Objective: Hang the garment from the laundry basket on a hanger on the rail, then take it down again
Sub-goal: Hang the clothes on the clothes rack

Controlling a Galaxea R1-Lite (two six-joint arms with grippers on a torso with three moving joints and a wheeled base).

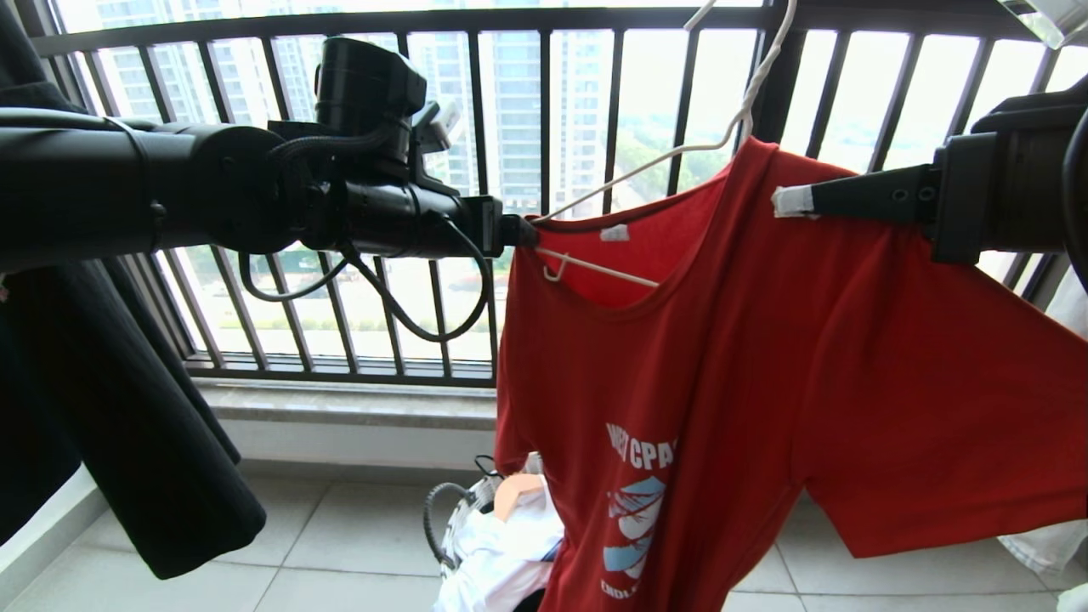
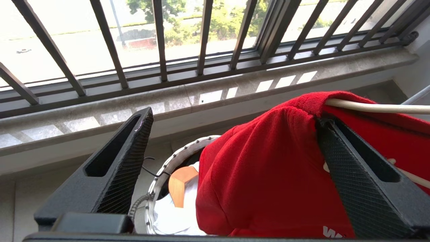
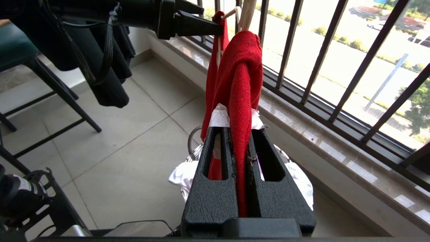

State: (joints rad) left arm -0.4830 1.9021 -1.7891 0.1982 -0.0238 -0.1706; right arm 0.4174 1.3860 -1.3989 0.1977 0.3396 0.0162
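Observation:
The red garment (image 1: 765,382) hangs on the thin white hanger (image 1: 671,153), whose hook runs out of the head view's top edge; the rail is out of view. My right gripper (image 1: 786,201) (image 3: 237,129) is shut on a fold of the garment (image 3: 240,84) at its shoulder. At the other end of the collar, my left gripper (image 1: 523,231) (image 2: 235,117) stands open, its jaws spread wide around that shoulder of the garment (image 2: 262,168). One finger (image 2: 339,161) touches the cloth just under the hanger's arm (image 2: 376,108). The laundry basket (image 1: 450,518) (image 2: 174,158) sits on the floor below.
White clothes (image 1: 510,544) and a wooden hanger (image 2: 179,185) fill the basket. A black garment (image 1: 127,425) hangs at the left. The dark barred window railing (image 1: 544,127) and stone sill (image 2: 208,97) stand close behind. A dark chair (image 3: 33,84) stands on the tiled floor.

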